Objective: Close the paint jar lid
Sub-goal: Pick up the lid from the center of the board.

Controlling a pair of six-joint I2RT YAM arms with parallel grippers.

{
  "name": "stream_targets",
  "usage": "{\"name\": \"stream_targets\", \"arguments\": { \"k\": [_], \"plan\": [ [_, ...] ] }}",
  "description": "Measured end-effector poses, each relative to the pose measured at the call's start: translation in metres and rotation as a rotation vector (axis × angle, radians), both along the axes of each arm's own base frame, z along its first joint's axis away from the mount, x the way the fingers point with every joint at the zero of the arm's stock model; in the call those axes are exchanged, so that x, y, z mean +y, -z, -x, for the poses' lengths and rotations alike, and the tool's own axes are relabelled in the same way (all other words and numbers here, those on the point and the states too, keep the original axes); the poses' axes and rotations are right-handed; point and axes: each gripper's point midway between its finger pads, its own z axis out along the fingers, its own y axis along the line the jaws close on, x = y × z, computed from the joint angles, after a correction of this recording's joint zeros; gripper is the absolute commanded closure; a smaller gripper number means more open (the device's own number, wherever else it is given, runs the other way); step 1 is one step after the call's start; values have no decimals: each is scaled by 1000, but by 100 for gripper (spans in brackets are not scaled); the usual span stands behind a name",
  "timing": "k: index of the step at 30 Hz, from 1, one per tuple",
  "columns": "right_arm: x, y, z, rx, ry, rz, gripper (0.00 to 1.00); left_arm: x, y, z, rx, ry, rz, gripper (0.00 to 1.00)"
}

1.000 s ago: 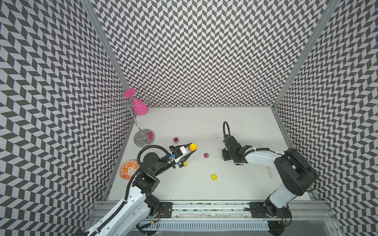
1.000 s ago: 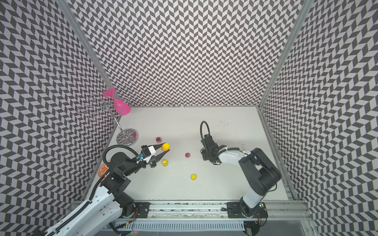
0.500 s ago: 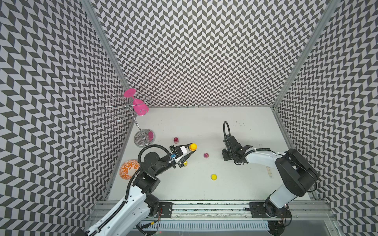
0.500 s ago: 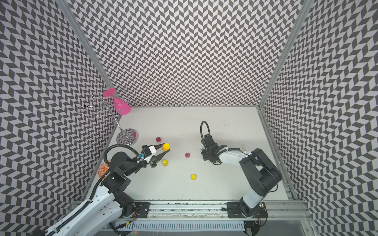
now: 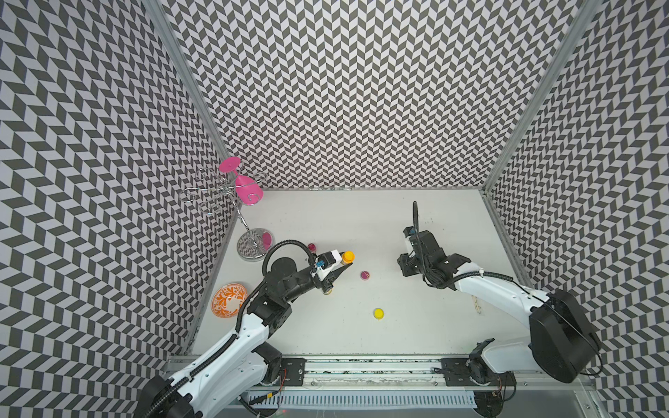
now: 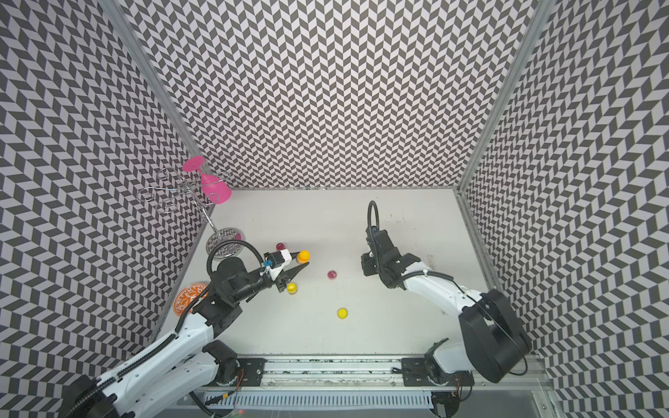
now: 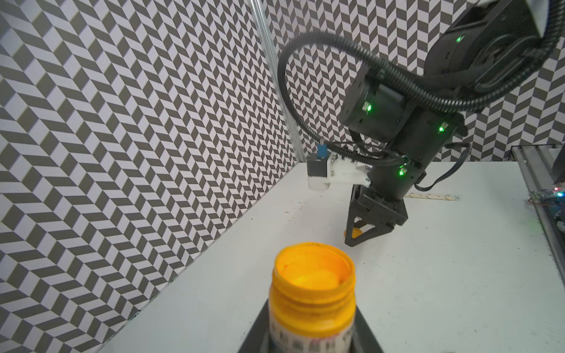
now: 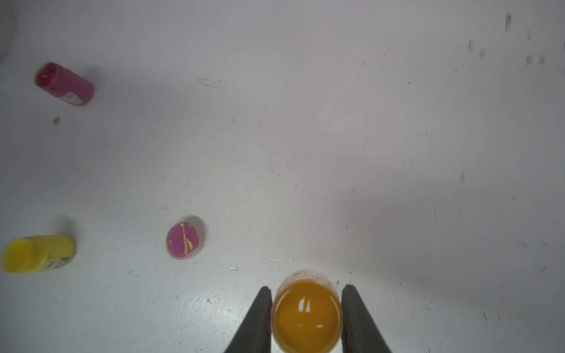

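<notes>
While left gripper [image 5: 345, 259] clamps orange jar [image 7: 312, 290], base cropped | right gripper [image 8: 306, 289] pinches orange lid [image 8: 306, 314]

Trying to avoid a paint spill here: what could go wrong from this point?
1. The orange jar in the left gripper is open with paint showing inside; any tilt could spill it.
2. The right gripper pinches the orange lid only at its fingertips, and the lid looks glossy, so it may slip when lifted.
3. The pink lid lies on the table between the two grippers and could be knocked.
</notes>
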Motion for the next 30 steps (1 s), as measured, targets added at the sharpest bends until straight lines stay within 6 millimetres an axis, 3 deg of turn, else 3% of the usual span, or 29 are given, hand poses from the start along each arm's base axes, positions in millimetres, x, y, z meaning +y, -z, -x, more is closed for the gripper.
{"name": "stream_targets", "arguments": {
  "k": [9,16,23,30],
  "plan": [
    [23,-56,2,-90,-144,-111,75,-23,-13,-39,-15,2,-8,69],
    [35,-97,9,-162,-239,-173,75,-36,13,-65,12,-3,-43,69],
    [47,-133,23,-243,-341,-262,73,-39,28,-73,27,-10,-63,70],
    [61,-143,32,-257,-415,-308,73,-50,48,-71,74,30,-78,71]
  ]
}}
